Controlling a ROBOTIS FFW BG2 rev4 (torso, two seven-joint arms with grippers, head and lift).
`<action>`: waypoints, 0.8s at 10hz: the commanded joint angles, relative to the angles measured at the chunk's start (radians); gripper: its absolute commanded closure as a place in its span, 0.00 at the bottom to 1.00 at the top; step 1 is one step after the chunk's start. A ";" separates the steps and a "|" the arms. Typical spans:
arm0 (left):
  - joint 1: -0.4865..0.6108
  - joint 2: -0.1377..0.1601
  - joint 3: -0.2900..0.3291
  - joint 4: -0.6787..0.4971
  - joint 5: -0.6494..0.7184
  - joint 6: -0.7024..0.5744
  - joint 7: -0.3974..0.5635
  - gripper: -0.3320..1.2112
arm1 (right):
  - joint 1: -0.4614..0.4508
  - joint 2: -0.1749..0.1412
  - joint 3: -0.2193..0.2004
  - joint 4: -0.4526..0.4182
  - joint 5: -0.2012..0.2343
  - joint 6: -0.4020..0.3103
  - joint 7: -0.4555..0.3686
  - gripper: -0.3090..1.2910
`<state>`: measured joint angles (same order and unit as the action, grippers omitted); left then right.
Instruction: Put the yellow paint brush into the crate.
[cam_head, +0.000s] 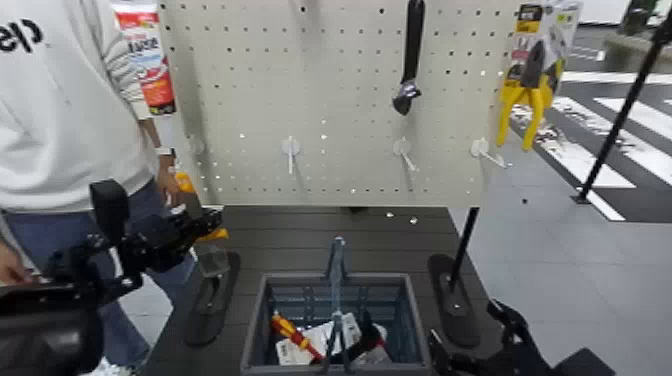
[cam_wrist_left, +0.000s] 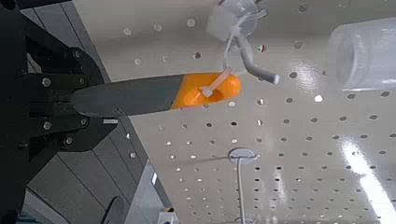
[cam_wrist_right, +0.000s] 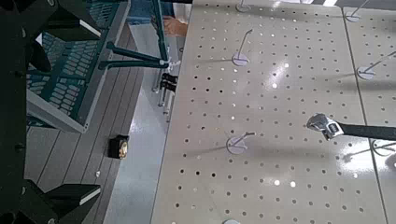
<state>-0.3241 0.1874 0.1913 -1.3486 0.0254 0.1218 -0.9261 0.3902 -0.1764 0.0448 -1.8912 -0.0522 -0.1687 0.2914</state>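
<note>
Yellow paint brush (cam_wrist_left: 163, 93) shows best in the left wrist view: its orange-yellow handle end lies against a clear plastic hook (cam_wrist_left: 245, 49) on the pegboard (cam_wrist_left: 308, 140), while the grey part of the brush sits clenched between the black fingers (cam_wrist_left: 56, 103) of the left gripper (cam_wrist_left: 79, 101). In the head view the brush's orange and grey parts appear, at the pegboard's (cam_head: 330, 100) lower left corner, with the left gripper (cam_head: 185, 232) reaching in beside it; the hook there is not discernible.

The crate (cam_head: 258, 312) stands on the dark table (cam_head: 290, 235) below the pegboard, its tall handle (cam_head: 337, 262) upright. Inside, seen only from the head camera, lie a red-and-yellow screwdriver (cam_head: 292, 334) and a white package (cam_head: 320, 340). The right wrist view shows the crate's slatted side (cam_wrist_right: 70, 65) next to the pegboard's foot but not its contents.

Hanging on the pegboard are a black wrench (cam_head: 410, 55) and, at the right edge, packaged yellow-handled pliers (cam_head: 535, 70); the right wrist view catches the wrench's head (cam_wrist_right: 327, 124).

The right gripper (cam_head: 505, 345) sits low beside the crate, away from the pegboard; it is open. A person in a white sweater (cam_head: 70, 100) stands beside the pegboard's left edge.
</note>
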 joint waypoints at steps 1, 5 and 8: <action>0.033 -0.014 0.014 -0.107 0.005 0.048 -0.017 0.95 | 0.006 0.000 -0.005 -0.005 0.000 0.000 0.000 0.28; 0.085 -0.019 0.036 -0.294 0.030 0.145 -0.040 0.95 | 0.010 0.000 -0.008 -0.011 0.005 0.002 -0.001 0.28; 0.094 -0.029 0.004 -0.342 0.074 0.168 -0.042 0.95 | 0.010 0.002 -0.009 -0.011 0.008 0.002 -0.001 0.28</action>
<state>-0.2306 0.1613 0.2045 -1.6833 0.0889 0.2874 -0.9679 0.4004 -0.1743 0.0352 -1.9021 -0.0445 -0.1672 0.2899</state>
